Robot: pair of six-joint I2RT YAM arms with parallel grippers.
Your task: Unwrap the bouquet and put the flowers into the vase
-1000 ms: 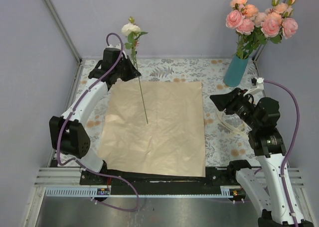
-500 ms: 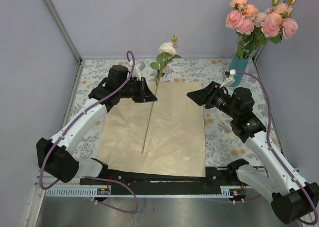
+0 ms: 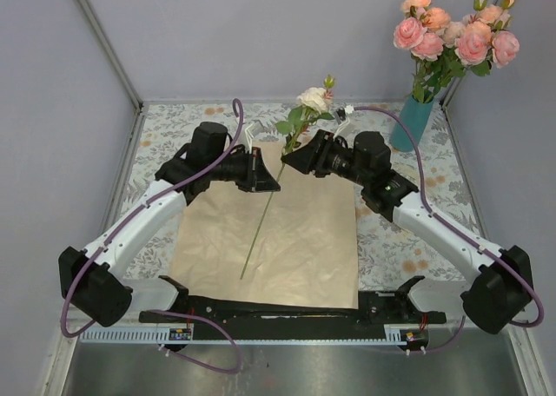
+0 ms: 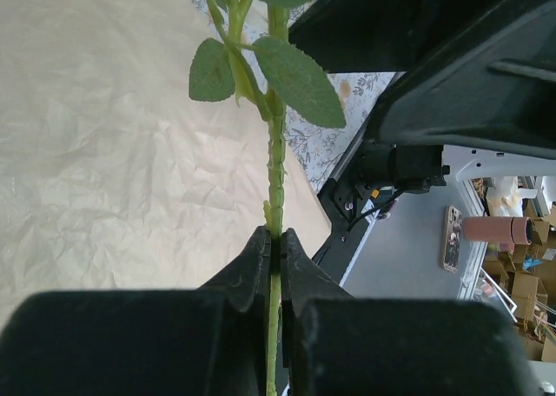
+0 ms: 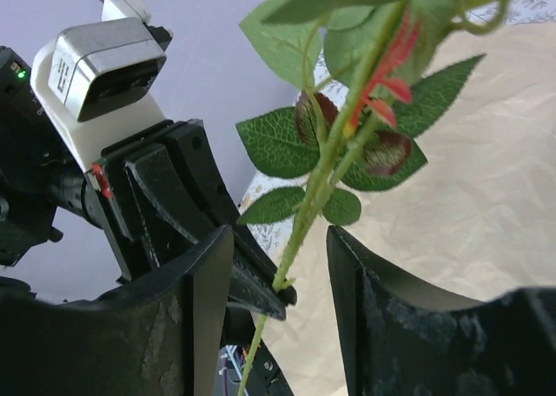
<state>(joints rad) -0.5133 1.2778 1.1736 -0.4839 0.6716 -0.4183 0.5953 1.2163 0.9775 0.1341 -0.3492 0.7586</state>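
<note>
One rose point(image 3: 314, 99) hangs in mid-air between your two arms, its cream head raised above the far part of the table and its long green stem slanting down toward you over the sheet of tan paper point(image 3: 300, 240). Whether the stem's tip touches the sheet, you cannot tell from above. Your left gripper point(image 3: 265, 172) has it: in the left wrist view the two black jaws of that gripper point(image 4: 274, 240) are clenched tight on the stem of the rose point(image 4: 276, 153), just below a pair of leaves. Your right gripper point(image 3: 291, 160) sits nose to nose with the left one, and its wrist view shows the fingers of this gripper point(image 5: 278, 240) parted, with the rose point(image 5: 326, 166) running up between them and touching neither side. Behind that gap you see the left arm's camera box point(image 5: 104, 62), silver-faced, and any print on it is too blurred to read. Off at the far right corner the teal vase point(image 3: 410, 122) stands upright on the flowered tablecloth point(image 3: 391, 240), already holding a bunch of pink and peach flowers point(image 3: 452, 33), well apart from both grippers. The paper lies flat and open on the cloth. Down on the front rail a small label point(image 3: 180, 333) shows coloured marks, too small for you to read.
</note>
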